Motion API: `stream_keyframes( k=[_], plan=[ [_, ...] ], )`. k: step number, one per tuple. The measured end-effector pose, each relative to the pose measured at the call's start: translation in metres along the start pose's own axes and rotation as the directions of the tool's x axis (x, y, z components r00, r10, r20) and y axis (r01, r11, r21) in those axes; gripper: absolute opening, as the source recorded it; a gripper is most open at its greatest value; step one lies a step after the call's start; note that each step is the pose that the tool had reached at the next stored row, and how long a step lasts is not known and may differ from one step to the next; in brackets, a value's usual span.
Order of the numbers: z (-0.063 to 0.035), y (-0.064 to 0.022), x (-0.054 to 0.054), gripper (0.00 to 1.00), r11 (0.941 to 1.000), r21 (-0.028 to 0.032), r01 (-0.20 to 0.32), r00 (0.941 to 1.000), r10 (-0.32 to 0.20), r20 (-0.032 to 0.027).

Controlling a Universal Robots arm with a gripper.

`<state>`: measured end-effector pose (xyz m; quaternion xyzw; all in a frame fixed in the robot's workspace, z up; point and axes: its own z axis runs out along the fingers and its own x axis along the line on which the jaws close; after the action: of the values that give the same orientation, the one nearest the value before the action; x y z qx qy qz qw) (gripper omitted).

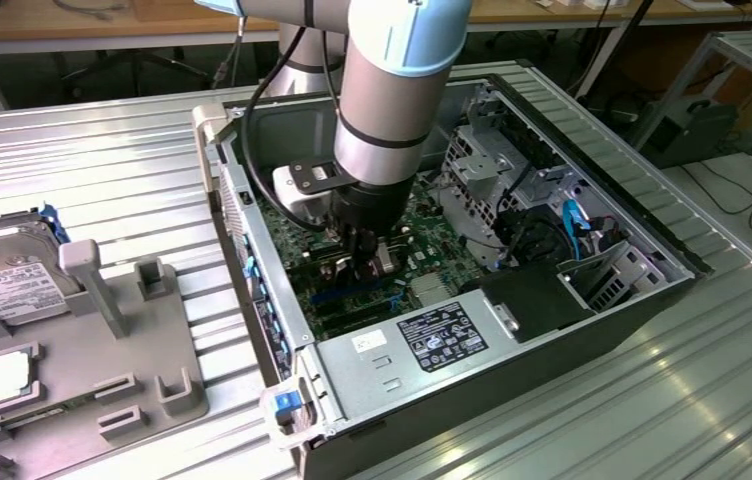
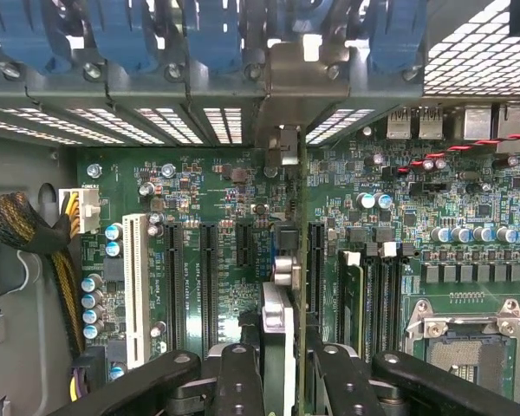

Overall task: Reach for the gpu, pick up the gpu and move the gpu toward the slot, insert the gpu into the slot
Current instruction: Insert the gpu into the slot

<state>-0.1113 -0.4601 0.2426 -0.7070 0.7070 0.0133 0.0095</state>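
My gripper (image 1: pixel 356 262) is low inside the open computer case (image 1: pixel 616 215), just above the green motherboard (image 2: pixel 217 199). In the wrist view the gpu (image 2: pixel 282 316) stands edge-on between my two black fingers (image 2: pixel 238 377), and my gripper (image 2: pixel 286 351) is shut on it. The card's silver end bracket (image 2: pixel 282 82) reaches up to the case's rear wall, among the blue latches (image 2: pixel 121 35). The card's lower edge sits down at the motherboard, between two black connector strips. The slot is hidden beneath the card.
Black connector strips (image 2: pixel 175 277), a white one (image 2: pixel 136 286) and memory strips (image 2: pixel 373 295) flank the card. The processor socket (image 2: pixel 468 347) and a cable bundle (image 2: pixel 26 230) lie further out. Outside the case, a hard drive (image 1: pixel 3 275) and processor chip (image 1: pixel 3 378) rest on a grey fixture (image 1: pixel 96 340).
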Motion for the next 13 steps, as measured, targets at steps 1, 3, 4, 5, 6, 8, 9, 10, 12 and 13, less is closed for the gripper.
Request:
stream_keyframes(
  k=[1,3,4,5,6,8,9,10,12,13],
  plan=[
    [0.0,0.0,0.0,0.28,1.0,0.0,0.0,1.0,0.0,0.0],
    [-0.002,0.0001,-0.0002,0.28,1.0,0.0007,0.0,1.0,0.0,0.0014],
    [-0.0046,0.0002,-0.0002,0.28,1.0,0.0003,0.0,1.0,0.0,0.0007],
    [-0.0059,0.0002,-0.0002,0.28,1.0,0.0,0.0,1.0,0.0,0.0],
    [-0.0059,0.0002,-0.0002,0.28,1.0,0.0,0.0,1.0,0.0,0.0001],
    [-0.0059,0.0002,-0.0002,0.28,1.0,0.0001,0.0,1.0,0.0,0.0002],
    [-0.0059,0.0002,-0.0002,0.28,1.0,0.0001,0.0,1.0,0.0,0.0001],
    [-0.0059,0.0002,-0.0002,0.28,1.0,0.0001,0.0,1.0,0.0,0.0001],
    [-0.0059,0.0002,-0.0002,0.28,1.0,0.0,0.0,1.0,0.0,0.0],
    [-0.0059,0.0002,-0.0002,0.28,1.0,-0.0001,0.0,1.0,0.0,-0.0002]
  ],
)
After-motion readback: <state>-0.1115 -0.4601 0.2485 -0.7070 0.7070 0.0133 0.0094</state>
